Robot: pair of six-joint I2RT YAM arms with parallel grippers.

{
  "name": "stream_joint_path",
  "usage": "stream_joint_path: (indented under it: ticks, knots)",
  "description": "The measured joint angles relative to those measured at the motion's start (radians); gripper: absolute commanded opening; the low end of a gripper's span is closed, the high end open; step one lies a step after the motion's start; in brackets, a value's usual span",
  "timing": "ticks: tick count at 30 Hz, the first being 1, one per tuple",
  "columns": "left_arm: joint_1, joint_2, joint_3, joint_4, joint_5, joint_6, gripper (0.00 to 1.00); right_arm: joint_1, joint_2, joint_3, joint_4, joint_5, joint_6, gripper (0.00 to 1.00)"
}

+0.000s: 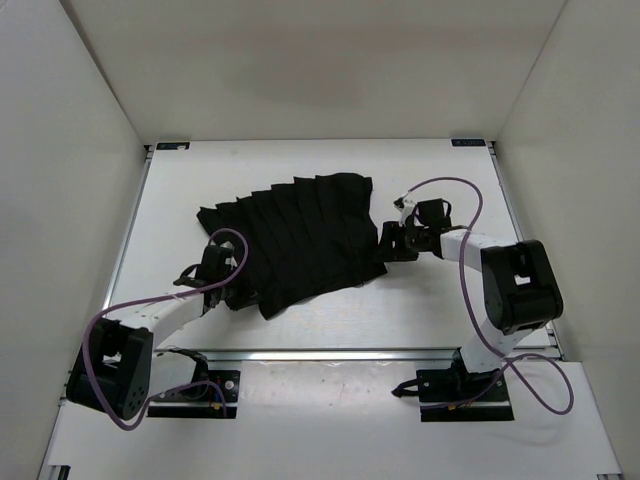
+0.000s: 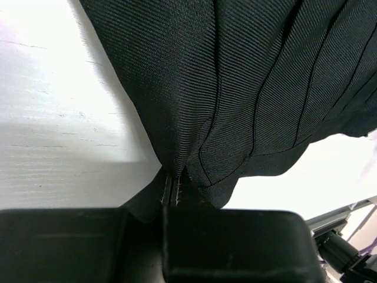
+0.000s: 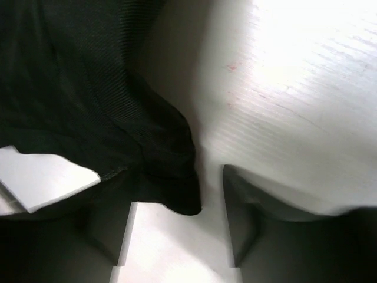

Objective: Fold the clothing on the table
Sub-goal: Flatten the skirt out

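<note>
While one piece of clothing (image 1: 300, 240) is spread flat on the middle of the single white table (image 1: 440, 320), it is flanked by the two arms, one at each end. Its long axis is laid from the left arm's side across to the right arm's side, with the pleats run across that axis, from its far edge to its near edge.

At the near left corner of the clothing, the left gripper (image 2: 171, 197) is seen clamped tight on a bunched fold of the hem, and the cloth is drawn up into a small peak there. At the right edge of the clothing, the right gripper (image 1: 384, 243) is held low with its jaws apart. A dark lip of the hem is seen in the gap, close to one of the fingers (image 3: 241, 212) but not pinched, so nothing is gripped on that side.

The coming move is judged to hinge on that right edge: it lies directly ahead of the right gripper, which is much the nearer arm. A closing there would be needed before either end could be carried over along the long axis.

Counted: one garment, one table, two arms, two grippers.
</note>
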Motion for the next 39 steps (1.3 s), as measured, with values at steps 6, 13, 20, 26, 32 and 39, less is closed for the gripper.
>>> stream_joint_path:
  ticks: [6, 13, 20, 26, 32, 39]
  knots:
    - [-0.003, 0.002, 0.000, 0.006, 0.011, -0.015, 0.00, 0.039, 0.027, 0.002, 0.002, 0.000, -0.004, 0.19]
    - [0.001, 0.006, 0.000, 0.014, 0.030, -0.023, 0.13, 0.056, 0.046, 0.015, -0.026, 0.005, 0.004, 0.00]
    - [-0.024, -0.054, -0.010, 0.022, 0.045, -0.060, 0.74, 0.058, 0.038, 0.070, -0.077, 0.042, 0.011, 0.00]
    - [-0.074, -0.114, -0.084, 0.096, 0.042, -0.133, 0.72, 0.071, 0.037, 0.080, -0.088, 0.045, 0.011, 0.00]
    - [-0.111, -0.153, -0.163, 0.182, 0.008, -0.218, 0.43, 0.081, 0.034, 0.077, -0.089, 0.046, 0.012, 0.00]
    - [-0.109, -0.188, -0.195, 0.170, -0.085, -0.264, 0.00, 0.083, 0.033, 0.075, -0.099, 0.045, 0.013, 0.00]
